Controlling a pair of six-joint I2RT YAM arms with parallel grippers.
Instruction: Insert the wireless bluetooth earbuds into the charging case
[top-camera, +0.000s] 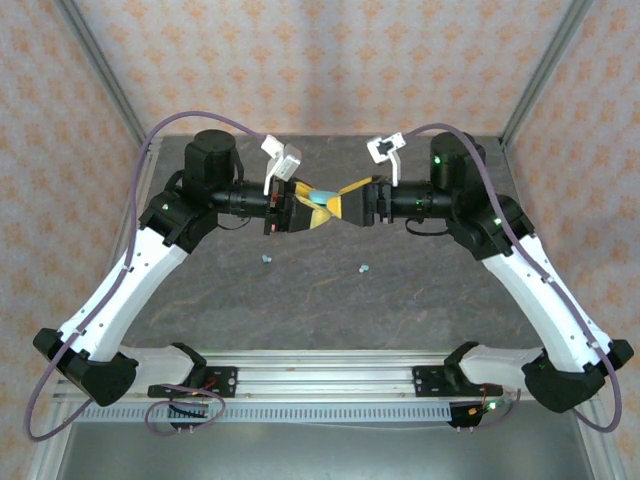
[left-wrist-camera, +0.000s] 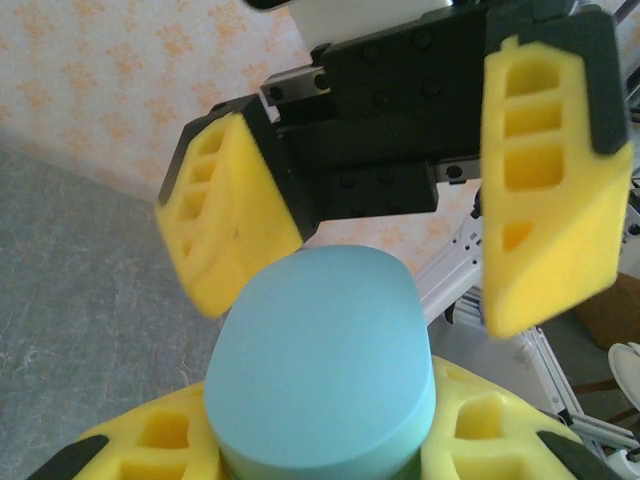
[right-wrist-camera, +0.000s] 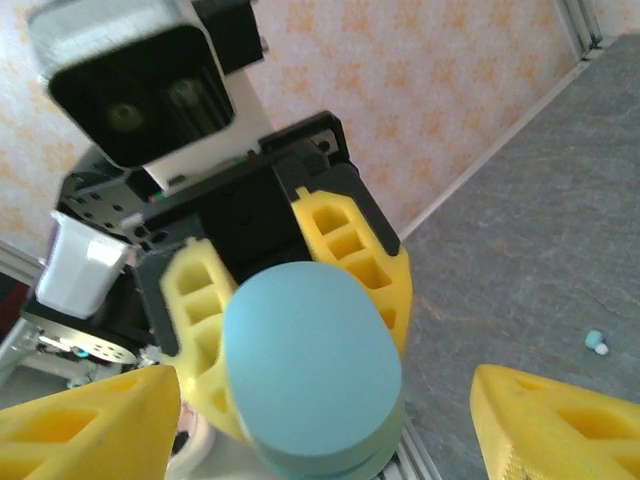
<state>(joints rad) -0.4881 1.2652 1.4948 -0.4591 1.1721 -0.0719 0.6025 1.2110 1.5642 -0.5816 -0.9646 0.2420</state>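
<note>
Wireless bluetooth earbuds lie loose on the grey table (top-camera: 300, 300), seen from above as tiny pale teal specks at two spots: one (top-camera: 266, 258) towards the left arm's side, another (top-camera: 362, 268) nearer the right arm's side. They are well apart from each other and well below the grippers. In the right wrist view one small pale earbud (right-wrist-camera: 597, 342) sits on the table surface at the far right.

Both arms reach inward and meet above the middle of the table. The left gripper (top-camera: 306, 205) is clamped on a light teal oval charging case (top-camera: 318, 199), lifted clear of the table. In the left wrist view its yellow foam fingers (left-wrist-camera: 150, 445) press against the case (left-wrist-camera: 320, 370) from both sides, and the case's smooth rounded face points at the opposite arm.

The right gripper (top-camera: 342, 205) faces the case with its jaws spread wide. Its yellow fingers (left-wrist-camera: 545, 190) stand on either side of the case; whether one touches it cannot be told.
</note>
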